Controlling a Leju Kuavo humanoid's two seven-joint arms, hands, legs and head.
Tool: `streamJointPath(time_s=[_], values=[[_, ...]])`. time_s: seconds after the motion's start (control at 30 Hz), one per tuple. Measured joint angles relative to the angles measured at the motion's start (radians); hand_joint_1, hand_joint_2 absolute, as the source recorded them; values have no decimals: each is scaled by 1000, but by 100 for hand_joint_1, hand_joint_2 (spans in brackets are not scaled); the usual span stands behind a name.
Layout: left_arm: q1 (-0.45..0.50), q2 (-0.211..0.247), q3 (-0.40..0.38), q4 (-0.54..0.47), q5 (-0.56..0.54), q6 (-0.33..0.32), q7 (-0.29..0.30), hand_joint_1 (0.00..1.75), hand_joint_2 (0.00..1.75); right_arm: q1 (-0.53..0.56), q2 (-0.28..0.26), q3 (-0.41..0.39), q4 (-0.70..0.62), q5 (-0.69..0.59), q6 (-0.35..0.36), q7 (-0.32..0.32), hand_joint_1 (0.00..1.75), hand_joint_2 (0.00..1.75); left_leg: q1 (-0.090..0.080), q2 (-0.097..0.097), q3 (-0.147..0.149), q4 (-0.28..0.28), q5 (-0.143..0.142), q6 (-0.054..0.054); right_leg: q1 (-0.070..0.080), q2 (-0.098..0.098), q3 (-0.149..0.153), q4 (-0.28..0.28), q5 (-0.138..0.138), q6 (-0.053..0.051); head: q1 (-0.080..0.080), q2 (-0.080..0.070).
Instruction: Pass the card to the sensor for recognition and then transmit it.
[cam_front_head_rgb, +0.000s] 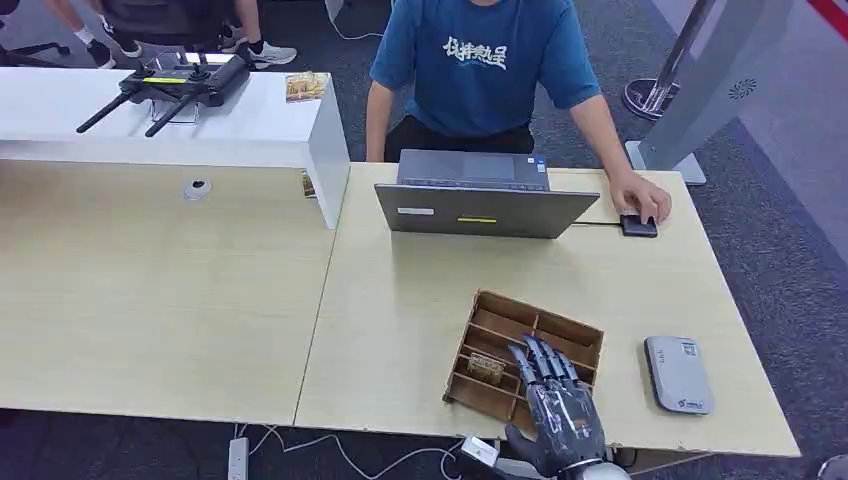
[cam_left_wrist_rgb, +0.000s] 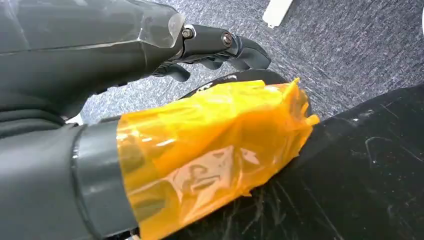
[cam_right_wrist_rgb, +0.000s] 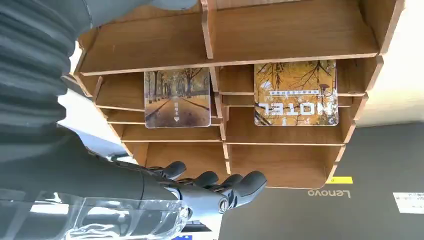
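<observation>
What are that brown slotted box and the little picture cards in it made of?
The slotted box looks like thin wood or fibreboard, matte brown, with visible grain and darker cut edges. The cards look like glossy printed plastic, with rounded corners and autumn tree photos; laminated card is possible too.

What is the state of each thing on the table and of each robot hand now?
Right hand: empty, fingers stretched over the wooden organizer.
Left hand: empty, hanging near the floor.
Wooden organizer: two cards stand in its slots.
Cards: upright, untouched.
Sensor: flat, nothing on it.
Laptop: lid open.
</observation>
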Motion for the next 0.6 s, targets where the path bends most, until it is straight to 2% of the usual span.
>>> streamJointPath(time_s=[0.3, 0.6], values=[[0, 0, 0, 0, 2, -2, 3, 0, 0, 0, 0, 0, 0, 5, -2, 3, 0, 175, 0, 0, 0, 0, 0, 0, 0, 0, 0, 0, 0, 0, 0, 0], [-2, 1, 0, 0, 9, -28, 24, 0, 0, 23, -13, 0, 1, 59, 6, 100, 0, 175, 0, 0, 0, 0, 0, 0, 0, 0, 0, 0, 0, 0, 0, 0]])
